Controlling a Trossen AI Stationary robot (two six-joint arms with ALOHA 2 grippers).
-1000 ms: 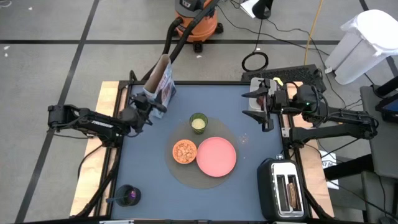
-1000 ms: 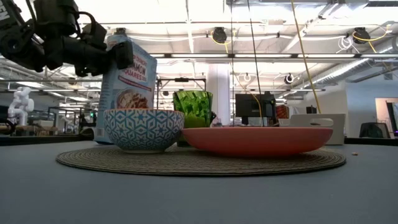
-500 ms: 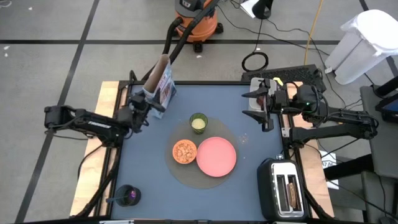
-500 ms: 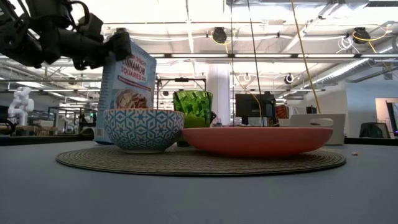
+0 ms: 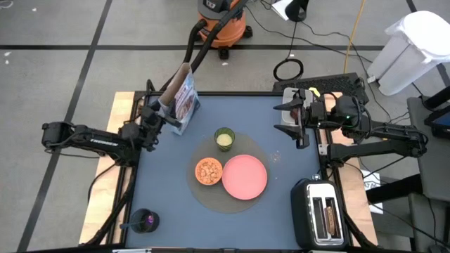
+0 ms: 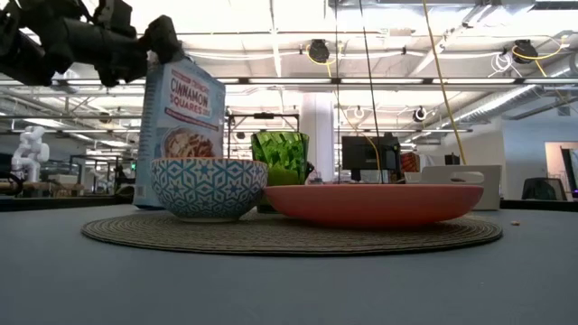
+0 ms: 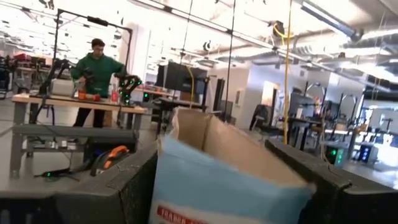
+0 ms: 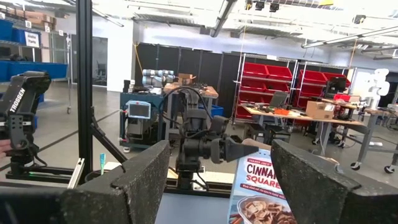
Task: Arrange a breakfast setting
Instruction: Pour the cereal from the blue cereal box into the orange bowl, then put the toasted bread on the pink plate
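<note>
The blue cereal box (image 5: 181, 98) stands upright on its base at the table's far left, its top open; it also shows in the low view (image 6: 183, 126). My left gripper (image 5: 156, 118) is open beside the box top. In the left wrist view (image 7: 230, 186) its fingers stand on either side of the box top (image 7: 230, 168) without touching it. The orange bowl (image 5: 209, 171) with cereal, the green cup (image 5: 224, 139) and the pink plate (image 5: 245, 176) sit on a round woven mat (image 5: 232, 200). My right gripper (image 8: 217, 180) is open and empty at the table's far right.
A toaster (image 5: 322, 214) with toast in its slots stands at the near right. A dark cup (image 5: 144, 221) with a spoon sits at the near left corner. A white tray (image 5: 290, 112) lies under my right gripper. A person shows far off in the room (image 7: 96, 68).
My left gripper has drawn back from the cereal box toward the table's left edge and risen to the level of the box's top. The box stays standing in its place.
</note>
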